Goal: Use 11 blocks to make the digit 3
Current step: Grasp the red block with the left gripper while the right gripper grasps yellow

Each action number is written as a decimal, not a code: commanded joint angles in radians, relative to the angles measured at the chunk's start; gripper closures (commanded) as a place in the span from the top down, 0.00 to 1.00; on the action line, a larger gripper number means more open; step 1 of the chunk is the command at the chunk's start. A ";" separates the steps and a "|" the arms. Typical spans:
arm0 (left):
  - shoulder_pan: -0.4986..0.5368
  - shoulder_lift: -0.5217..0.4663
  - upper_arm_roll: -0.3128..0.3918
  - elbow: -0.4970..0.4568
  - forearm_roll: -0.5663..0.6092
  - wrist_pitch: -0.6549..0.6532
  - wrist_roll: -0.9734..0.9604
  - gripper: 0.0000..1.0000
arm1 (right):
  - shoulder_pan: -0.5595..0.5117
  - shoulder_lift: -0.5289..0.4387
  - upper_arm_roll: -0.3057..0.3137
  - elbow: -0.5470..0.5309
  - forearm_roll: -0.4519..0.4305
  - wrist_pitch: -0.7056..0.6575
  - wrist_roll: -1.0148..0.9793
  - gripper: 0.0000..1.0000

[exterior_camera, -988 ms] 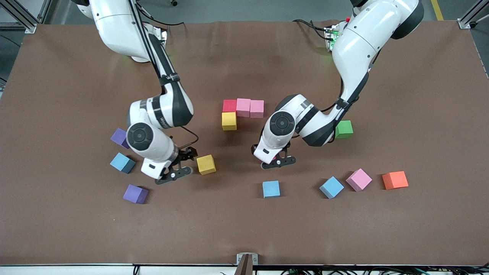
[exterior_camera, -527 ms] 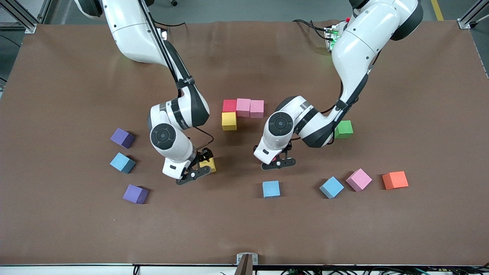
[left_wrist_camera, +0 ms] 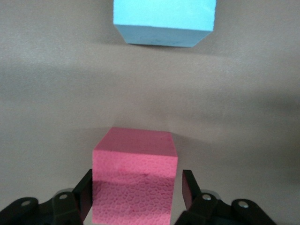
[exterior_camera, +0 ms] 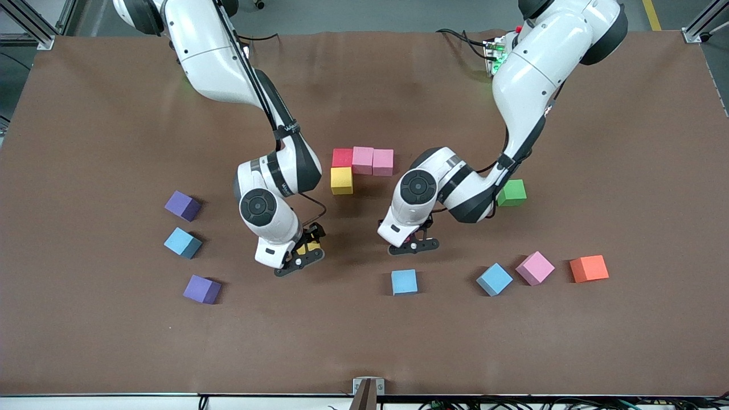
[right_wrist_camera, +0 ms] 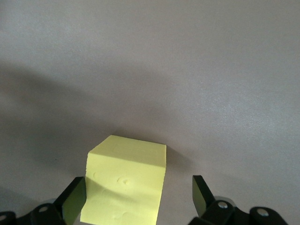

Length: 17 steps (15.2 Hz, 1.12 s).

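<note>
Part of the digit 3 lies mid-table: a red block point(exterior_camera: 342, 157), two pink blocks point(exterior_camera: 363, 159) point(exterior_camera: 383, 162) and a yellow block point(exterior_camera: 341, 180) touching. My left gripper point(exterior_camera: 411, 239) point(left_wrist_camera: 137, 187) is low over the table and straddles a red block point(left_wrist_camera: 135, 178). One finger touches it and a thin gap shows at the other. My right gripper point(exterior_camera: 304, 249) point(right_wrist_camera: 138, 187) stands open around a loose yellow block point(exterior_camera: 310, 246) point(right_wrist_camera: 126, 183), with a wide gap on one side. A light blue block point(exterior_camera: 404, 282) point(left_wrist_camera: 164, 21) lies just nearer the camera than the left gripper.
Toward the right arm's end lie two purple cubes point(exterior_camera: 183, 205) point(exterior_camera: 202, 289) and a light blue one point(exterior_camera: 182, 243). Toward the left arm's end lie a light blue cube point(exterior_camera: 494, 279), a pink one point(exterior_camera: 535, 267), an orange one point(exterior_camera: 589, 268) and a green one point(exterior_camera: 512, 192).
My right arm has swung toward the table's middle and its open gripper now straddles the yellow block. The left gripper has stayed in place while its jaws narrowed around the red block.
</note>
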 commanded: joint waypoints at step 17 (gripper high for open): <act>0.150 -0.156 -0.006 0.111 -0.158 -0.073 -0.086 0.01 | -0.019 0.038 -0.001 0.118 0.012 -0.095 0.003 1.00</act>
